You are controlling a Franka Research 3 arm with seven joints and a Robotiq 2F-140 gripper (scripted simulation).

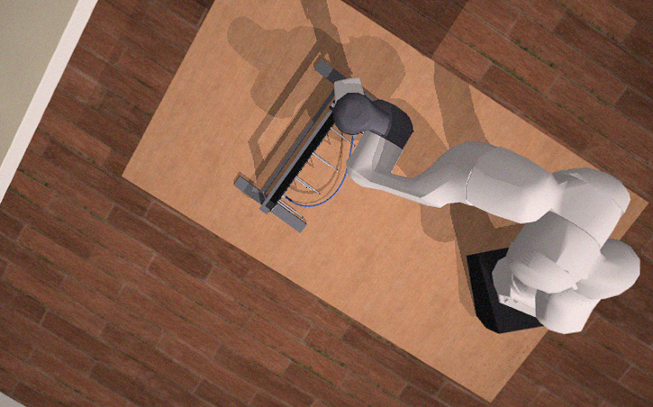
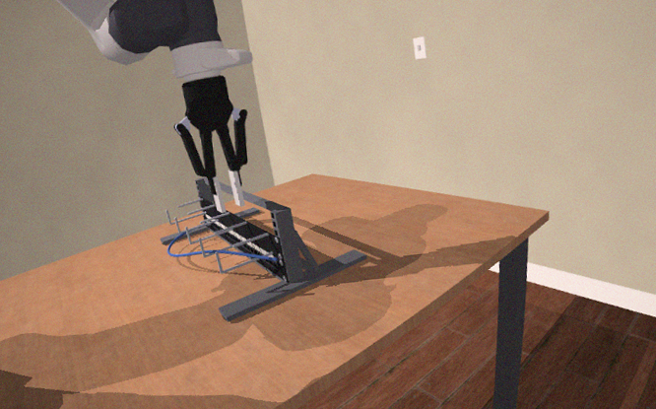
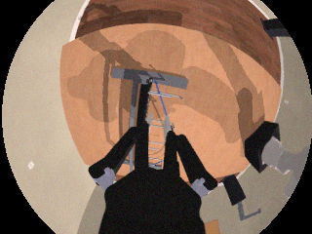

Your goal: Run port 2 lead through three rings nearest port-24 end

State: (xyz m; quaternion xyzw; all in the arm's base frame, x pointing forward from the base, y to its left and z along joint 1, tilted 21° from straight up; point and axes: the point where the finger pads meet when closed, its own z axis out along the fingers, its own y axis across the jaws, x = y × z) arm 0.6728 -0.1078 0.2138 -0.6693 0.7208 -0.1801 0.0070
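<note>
The dark rack (image 2: pixel 283 245) with its patch panel stands on the table, also in the top view (image 1: pixel 291 164). A row of open wire rings (image 2: pixel 205 227) sticks out from its front. The blue lead (image 2: pixel 185 248) leaves the panel at the near end. It loops out over the table and runs back toward the far rings under the arm. It also shows in the top view (image 1: pixel 331 192). Its free end is too small to make out. My gripper (image 2: pixel 228 198) hangs above the far end of the rack. Its fingers stand narrowly apart with nothing between them, as the wrist view (image 3: pixel 154 159) also shows.
The rack's flat feet (image 2: pixel 291 286) reach out across the table on both sides. The table's far edge and corner (image 2: pixel 543 217) lie to the right of the rack. The arm's base (image 1: pixel 499 292) stands at the other end of the table.
</note>
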